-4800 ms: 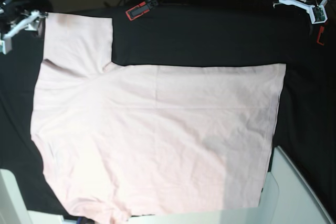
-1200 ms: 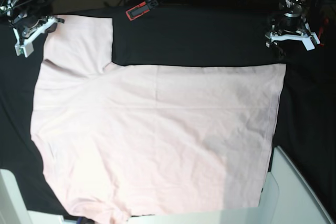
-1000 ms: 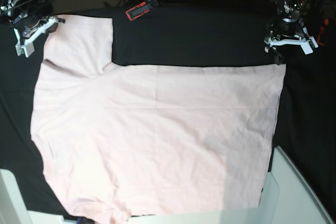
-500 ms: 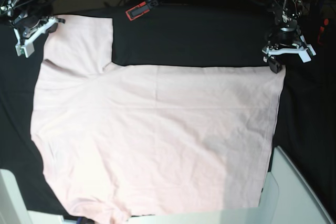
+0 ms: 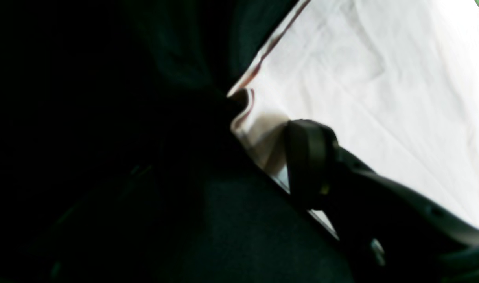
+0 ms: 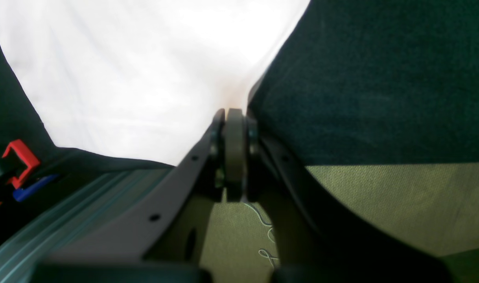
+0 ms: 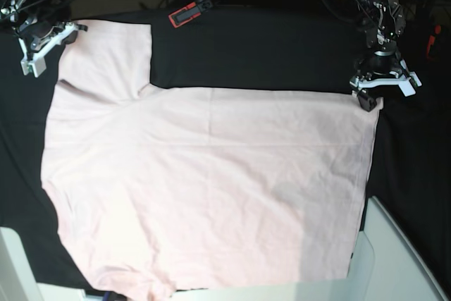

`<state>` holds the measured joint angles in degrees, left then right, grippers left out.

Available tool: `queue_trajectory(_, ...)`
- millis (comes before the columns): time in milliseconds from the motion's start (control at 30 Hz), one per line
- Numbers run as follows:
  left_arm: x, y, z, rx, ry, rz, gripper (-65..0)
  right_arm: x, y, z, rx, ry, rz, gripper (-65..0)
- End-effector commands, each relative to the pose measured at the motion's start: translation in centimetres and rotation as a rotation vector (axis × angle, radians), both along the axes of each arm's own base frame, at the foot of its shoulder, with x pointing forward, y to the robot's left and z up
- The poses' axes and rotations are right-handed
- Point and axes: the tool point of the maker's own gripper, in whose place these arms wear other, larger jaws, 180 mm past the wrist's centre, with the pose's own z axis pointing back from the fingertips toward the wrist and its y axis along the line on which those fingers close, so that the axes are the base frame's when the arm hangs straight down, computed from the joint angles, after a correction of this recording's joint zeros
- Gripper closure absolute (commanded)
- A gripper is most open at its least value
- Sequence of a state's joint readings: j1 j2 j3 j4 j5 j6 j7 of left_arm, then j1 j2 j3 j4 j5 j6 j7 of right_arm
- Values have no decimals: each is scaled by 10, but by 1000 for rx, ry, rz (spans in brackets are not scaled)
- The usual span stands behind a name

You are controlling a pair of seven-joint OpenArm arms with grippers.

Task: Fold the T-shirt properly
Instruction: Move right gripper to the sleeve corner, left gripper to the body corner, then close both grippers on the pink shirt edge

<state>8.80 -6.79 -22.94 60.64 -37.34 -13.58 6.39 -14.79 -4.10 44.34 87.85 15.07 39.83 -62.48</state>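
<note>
Left hand [image 7: 384, 89] lowered onto T-shirt [image 7: 211, 188] hem corner, fingers apart

A black cloth [image 7: 268, 54] is covering the table, and the T-shirt [image 7: 204, 188] is lying flat on it, taking up most of the middle and left. A red-and-black clamp [image 7: 184, 14] is sitting at the cloth's far edge. White panels [image 7: 394, 259] are overlapping the near corners.

L pincer [image 7: 384, 89] low w/ jaws apart, R pincer [image 7: 44, 46] clamped tight.
</note>
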Motion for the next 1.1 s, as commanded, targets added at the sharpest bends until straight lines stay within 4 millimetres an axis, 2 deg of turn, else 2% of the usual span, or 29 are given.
queue_trajectory(0,8,6,12,21,-40,-2,-373,5,-5,5,-13,-25,0,-3)
queue_trajectory(200,6,5,11,20,-35,-2,-370,-5,-1,-11,31,22,-9,-3)
queue_trajectory(233,6,5,11,20,-35,-2,-358,-4,3,-14,45,28,-2,-3)
queue_trajectory(367,10,6,21,34,-59,-9,-245,5,14,-21,64,6,51,-3)
queue_trajectory(433,13,6,27,44,-74,-13,-220,5,19,-24,72,-11,54,-3)
queue_trajectory(667,18,6,28,41,-82,-13,-223,6,22,-24,76,-28,48,-3)
queue_trajectory(800,26,-15,22,17,-55,-82,-225,6,20,-23,71,-29,48,-3)
queue_trajectory(833,32,-18,24,13,-60,-93,-225,7,19,-23,70,-30,48,-3)
queue_trajectory(933,35,-23,22,3,-62,-95,-215,6,20,-23,72,-28,48,-3)
queue_trajectory(1000,34,-28,20,-11,-66,-89,-178,5,20,-24,72,-27,48,-3)
queue_trajectory(1067,33,-29,19,-17,-66,-84,-67,6,19,-23,69,-27,49,-3)
